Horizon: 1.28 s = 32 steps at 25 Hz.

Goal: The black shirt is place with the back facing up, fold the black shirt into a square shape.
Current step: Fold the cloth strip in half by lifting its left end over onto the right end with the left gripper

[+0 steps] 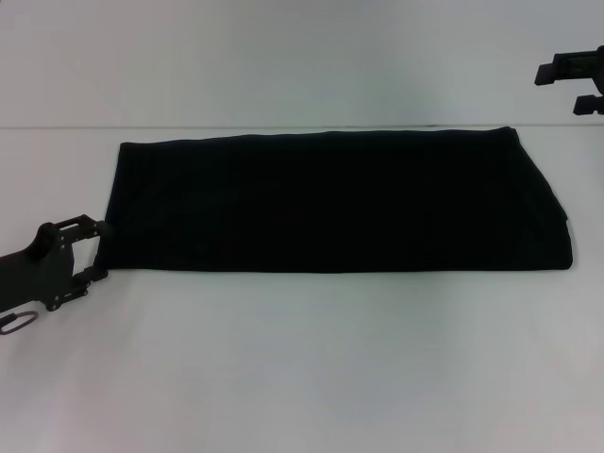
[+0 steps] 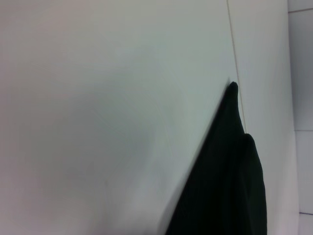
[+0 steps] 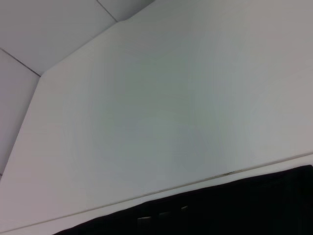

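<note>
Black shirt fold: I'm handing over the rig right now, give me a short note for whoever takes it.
Left end effector: open, low at the left end of the black shirt, its fingers at the near left corner.
Right end effector: raised at far right, off the cloth.
Shirt: lies flat on the white table as a long horizontal band.
Done: folded lengthwise.
Left: fold the ends over to make a square.
</note>
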Available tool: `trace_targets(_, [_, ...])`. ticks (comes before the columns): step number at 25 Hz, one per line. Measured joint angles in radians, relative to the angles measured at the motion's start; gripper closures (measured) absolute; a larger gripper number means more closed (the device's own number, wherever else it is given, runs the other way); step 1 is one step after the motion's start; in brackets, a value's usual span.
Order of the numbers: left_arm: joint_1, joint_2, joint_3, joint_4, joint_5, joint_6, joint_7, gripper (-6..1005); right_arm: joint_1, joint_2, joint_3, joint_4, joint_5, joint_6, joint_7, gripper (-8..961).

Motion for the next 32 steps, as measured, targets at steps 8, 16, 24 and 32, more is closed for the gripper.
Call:
trace_targets(8, [0.006,-0.001,-0.003,-0.017,0.0,0.002,-0.003,324,-0.004,0.0,0.0,0.0,0.0,0.003,0.0,68])
trace_targets(16, [-0.037,-0.002,0.004,-0.067,0.0,-0.074,0.006,348,-0.004,0.0,0.0,0.0,0.0,0.006,0.0,67])
trace_targets(24, [-0.094,-0.012,-0.001,-0.099,-0.007,-0.113,0.045,376,-0.004,0.0,0.0,-0.003,0.0,0.005,0.0,67])
trace_targets(32, [-0.131,-0.013,0.004,-0.099,-0.022,-0.148,0.075,403,-0.008,0.0,0.0,-0.006,0.0,0.003,-0.002,67])
